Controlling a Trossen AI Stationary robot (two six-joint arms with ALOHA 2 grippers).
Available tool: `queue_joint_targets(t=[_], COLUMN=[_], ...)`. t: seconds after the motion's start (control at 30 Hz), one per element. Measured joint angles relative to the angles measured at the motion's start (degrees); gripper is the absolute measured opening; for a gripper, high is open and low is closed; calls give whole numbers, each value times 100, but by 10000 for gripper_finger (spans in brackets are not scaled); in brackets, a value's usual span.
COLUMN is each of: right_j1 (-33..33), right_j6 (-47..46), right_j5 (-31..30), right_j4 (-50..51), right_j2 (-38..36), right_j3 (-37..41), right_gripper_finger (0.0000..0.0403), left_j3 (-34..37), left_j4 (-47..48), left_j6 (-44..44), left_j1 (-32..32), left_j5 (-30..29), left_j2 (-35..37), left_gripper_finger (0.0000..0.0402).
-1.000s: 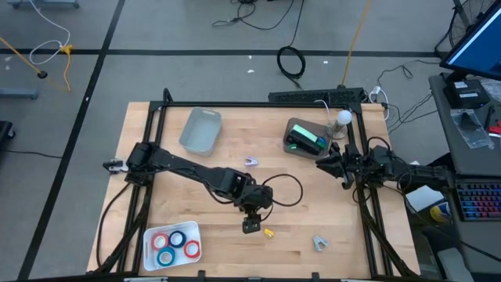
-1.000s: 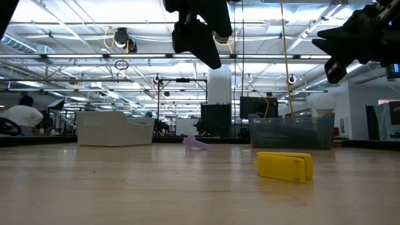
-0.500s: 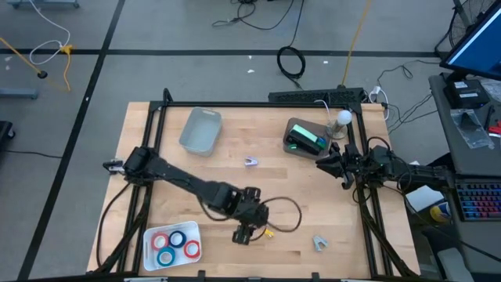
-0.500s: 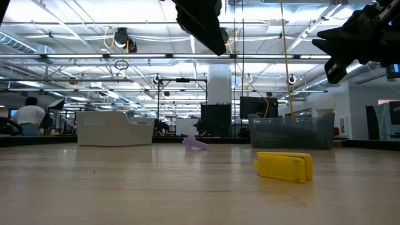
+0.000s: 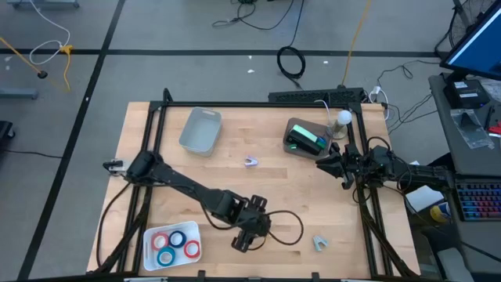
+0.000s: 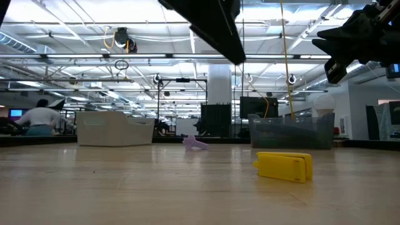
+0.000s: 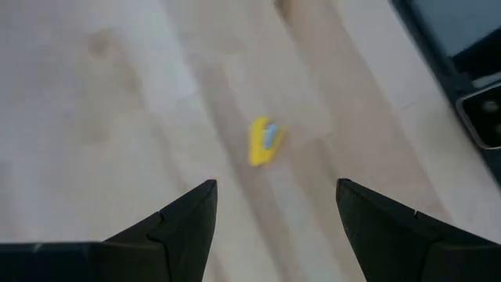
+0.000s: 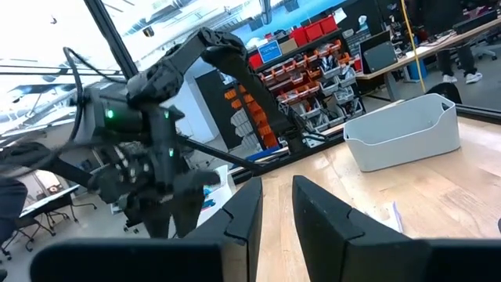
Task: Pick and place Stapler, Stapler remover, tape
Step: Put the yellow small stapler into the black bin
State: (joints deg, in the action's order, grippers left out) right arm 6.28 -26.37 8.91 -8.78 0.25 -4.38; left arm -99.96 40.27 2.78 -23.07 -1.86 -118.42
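Note:
The yellow stapler (image 6: 284, 167) remover lies flat on the wooden table, near its near edge. In the left wrist view the stapler (image 7: 264, 141) remover shows below and ahead, in the gap between my open left gripper's (image 7: 275, 196) fingers, which touch nothing. In the high view the left gripper (image 5: 243, 239) hovers over that spot and hides the stapler remover. A purple stapler remover (image 5: 250, 161) lies mid-table and a grey one (image 5: 319, 243) near the near edge. Red and blue tape rolls (image 5: 174, 243) rest in a white tray. My right gripper (image 5: 322, 163) waits raised at the right edge, its fingers a little apart.
A grey bin (image 5: 201, 129) stands toward the far left and a dark box (image 5: 304, 137) with green items toward the far right. The white tray (image 5: 150, 236) sits in the near left corner. A cable loops (image 5: 286, 223) beside the left wrist. Bare wood lies mid-table.
My left gripper has moved toward the table's near edge, coming over the spot where the yellow stapler remover lies. The stapler remover and the other objects have stayed where they were.

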Motion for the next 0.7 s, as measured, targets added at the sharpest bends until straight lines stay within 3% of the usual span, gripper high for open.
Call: queue_joint_targets(t=[0.13,0.5,0.7], right_j1=[0,0,0], right_j6=[-22,-143,167], right_j5=[-4,8,9], right_j4=[0,-2,0], right_j2=[0,9,9], right_j3=[0,0,0], right_gripper_finger=[63,63,63], left_j3=[2,2,0], left_j4=[-270,-564,-869], left_j6=[151,419,292], left_j1=[22,433,133], left_j5=[289,120,31], left_j2=[-163,-255,-336], left_gripper_finger=[267,267,267])
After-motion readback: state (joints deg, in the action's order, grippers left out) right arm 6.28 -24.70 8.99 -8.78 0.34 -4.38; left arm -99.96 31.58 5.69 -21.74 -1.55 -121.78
